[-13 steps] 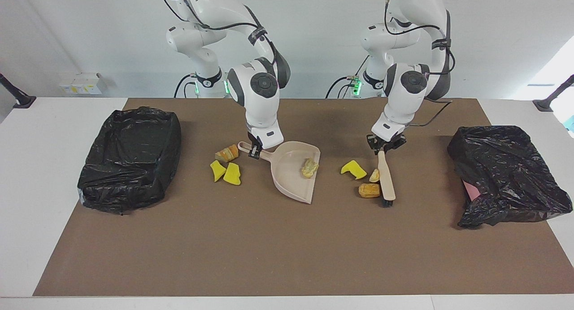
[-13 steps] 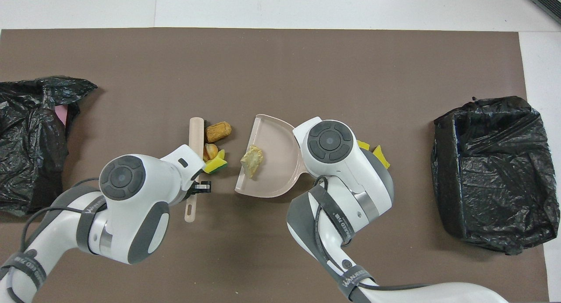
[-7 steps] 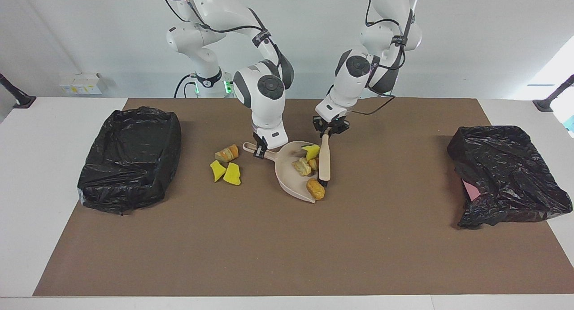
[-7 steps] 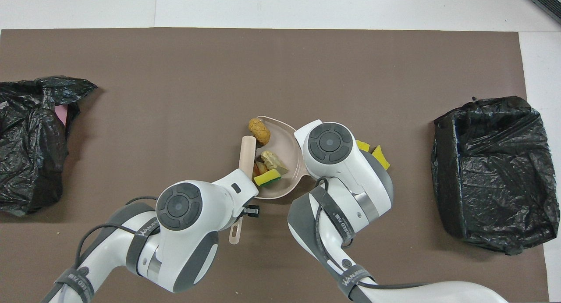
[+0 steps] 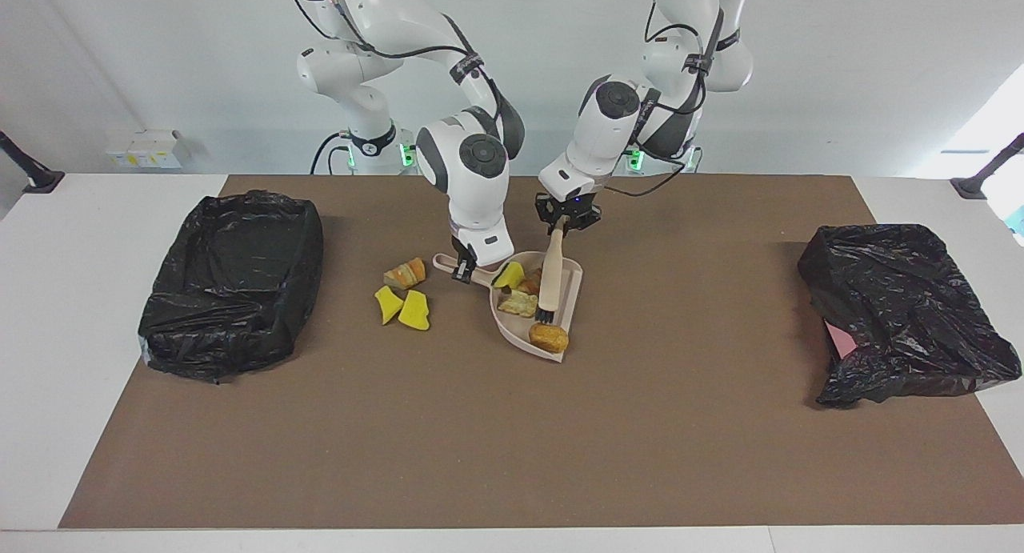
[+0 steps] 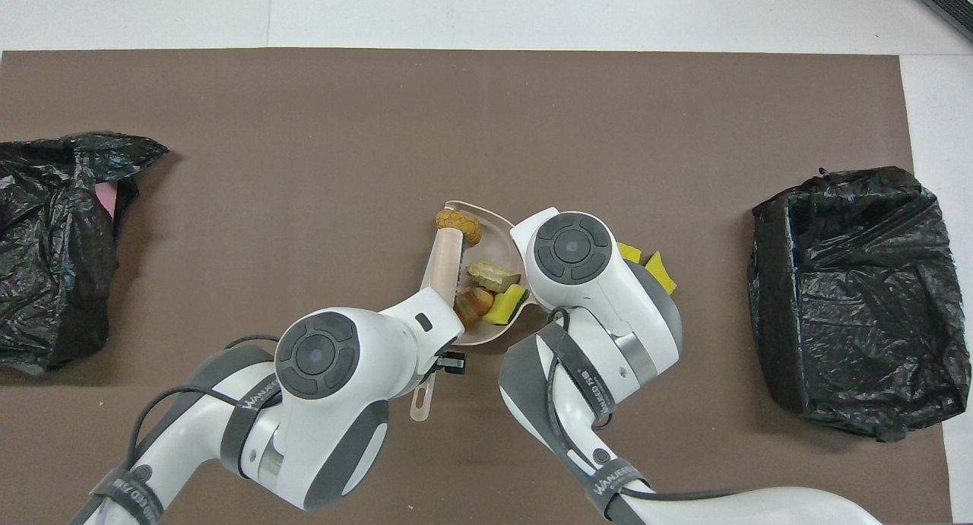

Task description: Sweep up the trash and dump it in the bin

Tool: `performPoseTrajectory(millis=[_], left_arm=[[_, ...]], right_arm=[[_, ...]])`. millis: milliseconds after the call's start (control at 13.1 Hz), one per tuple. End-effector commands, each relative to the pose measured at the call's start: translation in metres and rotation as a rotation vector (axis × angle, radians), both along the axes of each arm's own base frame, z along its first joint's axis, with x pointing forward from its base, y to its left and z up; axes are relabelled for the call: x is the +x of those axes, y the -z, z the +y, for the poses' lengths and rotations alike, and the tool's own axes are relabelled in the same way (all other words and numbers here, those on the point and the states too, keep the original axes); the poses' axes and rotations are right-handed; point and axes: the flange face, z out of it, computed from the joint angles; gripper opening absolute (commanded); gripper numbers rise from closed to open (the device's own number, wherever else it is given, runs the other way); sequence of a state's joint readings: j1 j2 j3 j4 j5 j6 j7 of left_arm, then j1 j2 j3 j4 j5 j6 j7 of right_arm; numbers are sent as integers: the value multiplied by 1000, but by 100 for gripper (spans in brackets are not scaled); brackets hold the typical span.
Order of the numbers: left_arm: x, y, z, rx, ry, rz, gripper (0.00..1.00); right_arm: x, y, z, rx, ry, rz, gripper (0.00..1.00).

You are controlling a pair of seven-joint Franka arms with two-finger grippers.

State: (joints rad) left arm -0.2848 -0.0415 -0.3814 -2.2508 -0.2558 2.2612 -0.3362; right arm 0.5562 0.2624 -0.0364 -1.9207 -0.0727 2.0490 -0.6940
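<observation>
Brown mat [image 5: 512, 441] covers the white counter [image 5: 72, 297]; plain white wall at the robots' end.

We see the beige plastic dustpan [image 5: 570, 290] mid-mat, close to the robots. Right end effector [image 5: 462, 268] is pinched shut on the dustpan's handle [image 5: 442, 261].

Left end effector [image 5: 565, 222] is clamped on the handle of the beige hand brush [image 5: 551, 277], with the dark bristles down inside the pan.

Trash in the pan, four pieces:
- yellow foam wedge [image 5: 509, 275] near the handle end
- pale bread-like lump [image 5: 518, 303] beside the brush
- small orange-brown lump [image 6: 474, 303] between wedge and brush
- golden-brown bread lump [image 5: 549, 337] at the pan's open lip, just off the bristles

Trash on the mat, three pieces, toward the right arm's end of the counter from the pan:
- striped brown bread lump [image 5: 406, 272] just beside the handle tip
- two yellow foam wedges [image 5: 403, 308] side by side, farther from the robots than that lump

Black-bag-lined bin [image 5: 232, 281] sits at the right arm's end. We see a second, crumpled black-bagged bin [image 5: 904, 313] at the left arm's end, with pink showing at its edge.
</observation>
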Motion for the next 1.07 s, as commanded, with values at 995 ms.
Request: performPoseTrajectory(millis=[995], left_arm=[[-106,-5,-15,158,-246,83,0]], right_arm=[[28,-175,-302,49,-5,-56,0]])
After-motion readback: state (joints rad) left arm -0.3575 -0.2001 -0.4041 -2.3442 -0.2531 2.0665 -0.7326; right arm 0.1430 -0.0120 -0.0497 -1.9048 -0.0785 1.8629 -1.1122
